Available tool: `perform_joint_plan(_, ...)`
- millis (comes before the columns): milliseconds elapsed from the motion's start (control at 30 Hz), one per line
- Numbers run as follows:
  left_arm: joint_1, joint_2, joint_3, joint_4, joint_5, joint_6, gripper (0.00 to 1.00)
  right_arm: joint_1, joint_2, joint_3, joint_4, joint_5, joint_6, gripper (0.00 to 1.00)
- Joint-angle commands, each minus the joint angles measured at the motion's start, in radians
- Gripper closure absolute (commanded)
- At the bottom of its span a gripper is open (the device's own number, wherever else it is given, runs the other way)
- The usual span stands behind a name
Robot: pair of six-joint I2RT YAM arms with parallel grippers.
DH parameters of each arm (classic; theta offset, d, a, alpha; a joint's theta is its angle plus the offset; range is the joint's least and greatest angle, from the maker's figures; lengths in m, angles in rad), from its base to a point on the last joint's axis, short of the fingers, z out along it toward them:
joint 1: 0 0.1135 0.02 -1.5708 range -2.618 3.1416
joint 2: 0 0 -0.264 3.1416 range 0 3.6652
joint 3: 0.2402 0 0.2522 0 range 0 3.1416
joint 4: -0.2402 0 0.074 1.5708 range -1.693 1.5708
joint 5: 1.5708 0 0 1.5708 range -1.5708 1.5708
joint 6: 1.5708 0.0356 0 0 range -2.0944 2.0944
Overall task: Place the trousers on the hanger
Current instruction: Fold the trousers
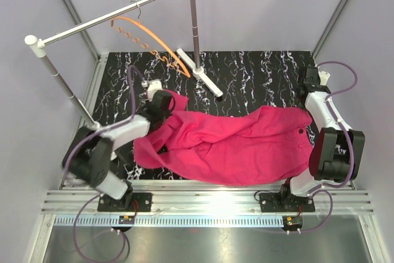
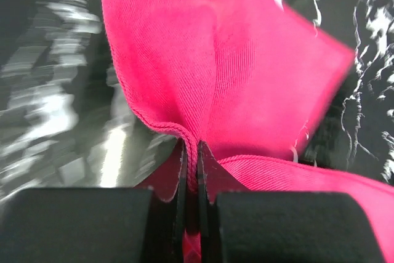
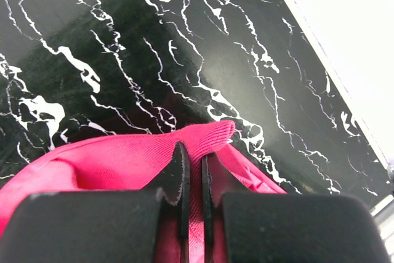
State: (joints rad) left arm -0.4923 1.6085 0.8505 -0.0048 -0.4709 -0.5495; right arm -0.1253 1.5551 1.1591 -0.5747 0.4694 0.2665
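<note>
The left gripper is clamped on a fold of the trousers — its two fingers are pressed together with a hemmed edge of the pink cloth pinched between them, and the rest of that corner stands up in a loose peak above the tips. The right gripper is likewise closed on cloth, with a thick seamed edge caught between its fingers just above the black marbled table. Seen from overhead, the two holds sit at opposite ends of the garment. The left one is at the far-left corner. The right one is at the far-right end near the small dark button, which suggests that end is the waist. Between them the trousers lie spread and rumpled across the near half of the table, with the bulk resting on the surface. Holding both ends this way looks meant to let the arms lift the cloth as a stretched span rather than a bundle, so it can be draped over a bar. The hanger hangs by its hook from the silver rail at the far left, well apart from the trousers and above the table — nothing is on it yet. I judge that releasing and re-gripping the cloth with the left gripper is the step ahead; the risk is the slack middle dragging or one pinch slipping.
</note>
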Motion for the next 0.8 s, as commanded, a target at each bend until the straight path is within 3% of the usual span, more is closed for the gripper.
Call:
perform_joint_plan(0, 0.011, -0.285, -0.043, -0.052, -0.152, 0.025, 1.0, -0.014, -0.043, 0.059, -0.023, 0.067, 0.005, 1.0)
perform_joint_plan(133, 0.008, -0.519, -0.106, -0.206, -0.19, 0.026, 1.0, -0.022, -0.069, 0.082, -0.059, 0.097, 0.008, 1.0)
perform_joint_plan(367, 0.003, -0.856, -0.062, -0.529, -0.204, 0.003, 1.0, -0.03, -0.182, 0.109, -0.106, 0.182, 0.002, 1.0)
perform_joint_plan(600, 0.001, -0.903, 0.137, -0.823, -0.223, 0.011, 1.0, -0.071, -0.239, 0.175, -0.155, 0.222, -0.03, 1.0)
perform_joint_plan(767, 0.003, -0.752, 0.212, -0.813, -0.149, 0.045, 1.0, -0.115, -0.195, 0.226, -0.132, 0.184, -0.046, 1.0)
